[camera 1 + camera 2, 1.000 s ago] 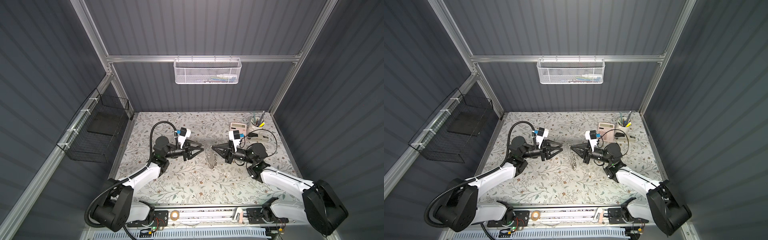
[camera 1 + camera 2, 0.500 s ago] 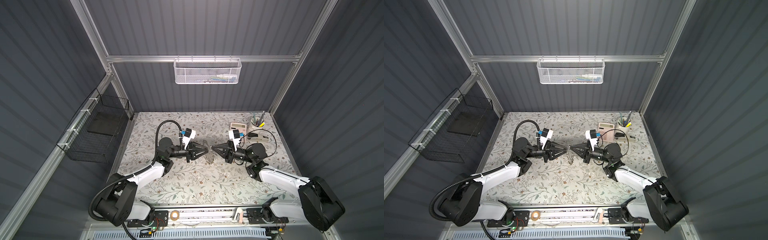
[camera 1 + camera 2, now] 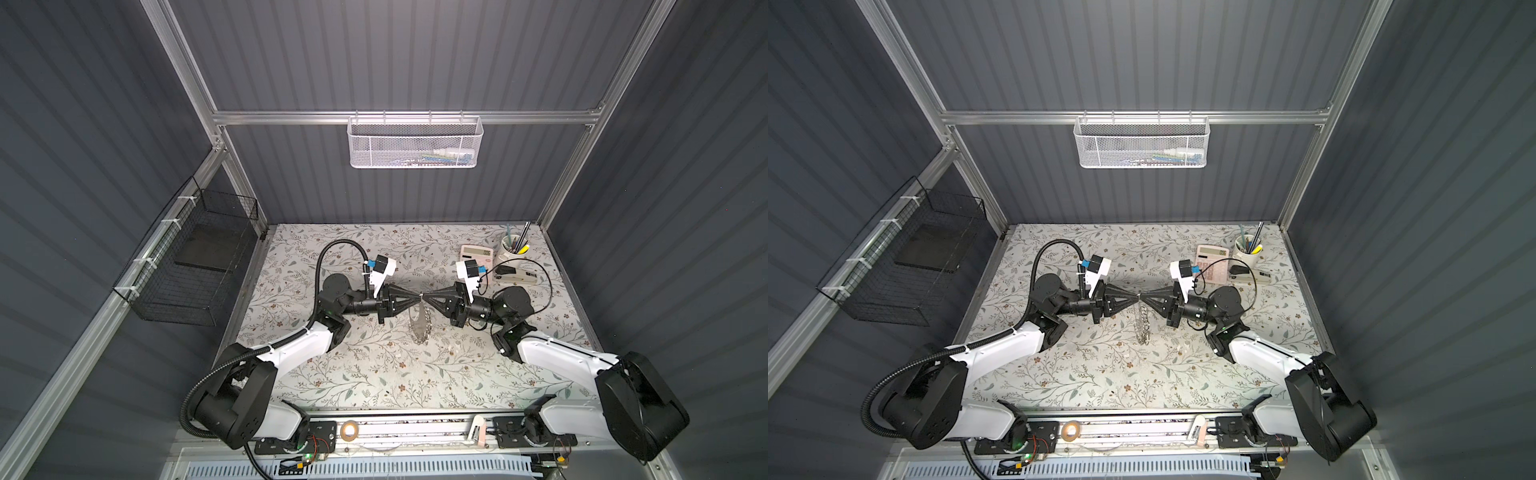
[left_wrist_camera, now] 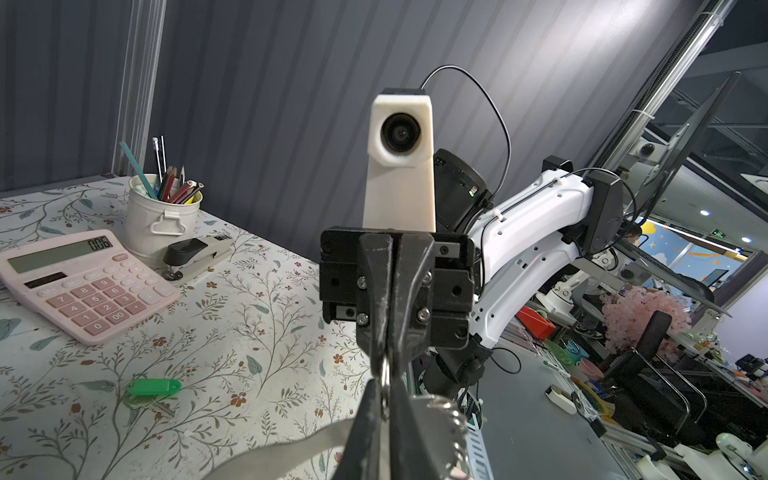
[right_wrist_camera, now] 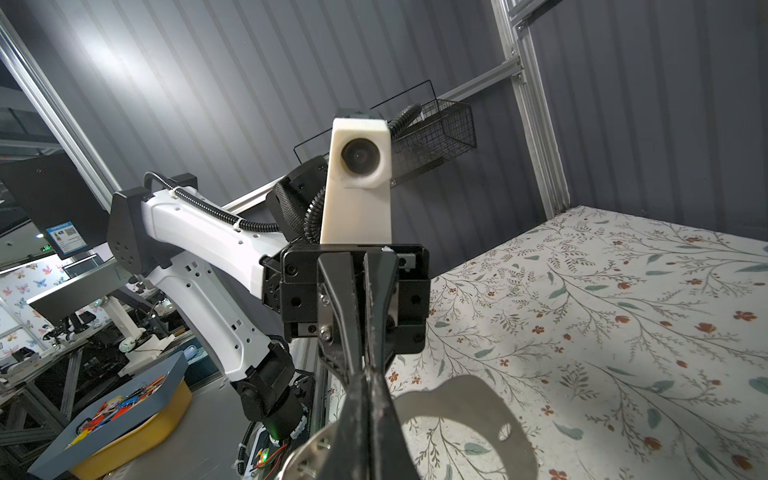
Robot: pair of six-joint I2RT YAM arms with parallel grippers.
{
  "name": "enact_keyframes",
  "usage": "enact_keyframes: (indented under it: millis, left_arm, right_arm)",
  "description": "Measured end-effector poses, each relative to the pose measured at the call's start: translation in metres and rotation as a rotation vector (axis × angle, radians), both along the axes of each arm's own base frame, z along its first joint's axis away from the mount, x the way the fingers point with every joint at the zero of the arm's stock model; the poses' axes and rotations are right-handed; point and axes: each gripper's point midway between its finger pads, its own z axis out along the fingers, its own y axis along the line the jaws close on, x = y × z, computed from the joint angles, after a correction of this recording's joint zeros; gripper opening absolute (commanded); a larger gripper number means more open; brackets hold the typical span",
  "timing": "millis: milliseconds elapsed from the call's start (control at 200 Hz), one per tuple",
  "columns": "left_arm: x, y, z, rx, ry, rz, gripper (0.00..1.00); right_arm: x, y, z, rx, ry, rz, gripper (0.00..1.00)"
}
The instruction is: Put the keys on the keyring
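**Two-handed hold on the keyring.** The left gripper (image 3: pixel 417 296) and the right gripper (image 3: pixel 427 296) meet tip to tip above the flowered table (image 3: pixel 374 374). They are well apart from the pink calculator (image 3: pixel 476 252), toward the table's middle. Each gripper is clenched on the uppermost part of the keyring (image 3: pixel 419 326). The thin hoop, fringed with silvery pieces, hangs straight down beneath the joined tips. Its lowest pieces hang clear of the cloth.

The left wrist view shows the right gripper's jaws pressed together on the wire. The left gripper's fingers (image 4: pixel 365 432) are closed on the same wire just beside them.

The key (image 4: pixel 153 387), green-headed, lies flat on the table in that view. It is near the calculator's keypad end, between the calculator and the grippers, and nothing touches it.

The two adjacent pinches probably serve to hand the hanging hoop over from the right gripper to the left. With both grippers occupied, neither can fetch the key, so one would first have to let go. The hoop, held at a single point, might then swing or twist.
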Motion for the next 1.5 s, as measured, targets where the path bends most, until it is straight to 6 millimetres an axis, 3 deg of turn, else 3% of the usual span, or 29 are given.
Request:
enact_keyframes:
  millis: [90,545,816,1086,1276,1496]
  left_arm:
    - [0.0,-0.002,0.0,0.002,-0.003,0.004,0.0]
    - [-0.001,-0.003,0.001,0.05,-0.016,0.072,0.0]
    - [-0.006,0.004,0.005,0.116,-0.065,0.141,0.0]
    - [-0.005,0.01,-0.006,0.201,-0.049,0.172,0.0]
    - [-0.003,0.01,-0.008,0.251,-0.029,0.181,0.0]
    - [-0.001,0.008,0.003,0.321,-0.029,0.196,0.0]
  right_arm:
    - [0.0,-0.001,0.0,-0.001,0.002,-0.002,0.0]
    - [-0.001,-0.003,0.001,-0.013,0.01,-0.01,0.0]
    - [-0.008,-0.005,0.007,-0.016,-0.013,-0.011,0.16]
    - [-0.009,-0.012,0.015,-0.016,-0.016,-0.039,0.32]
    - [-0.005,-0.021,0.008,-0.051,0.042,-0.072,0.42]
    - [-0.01,-0.024,0.002,-0.091,0.055,-0.077,0.5]
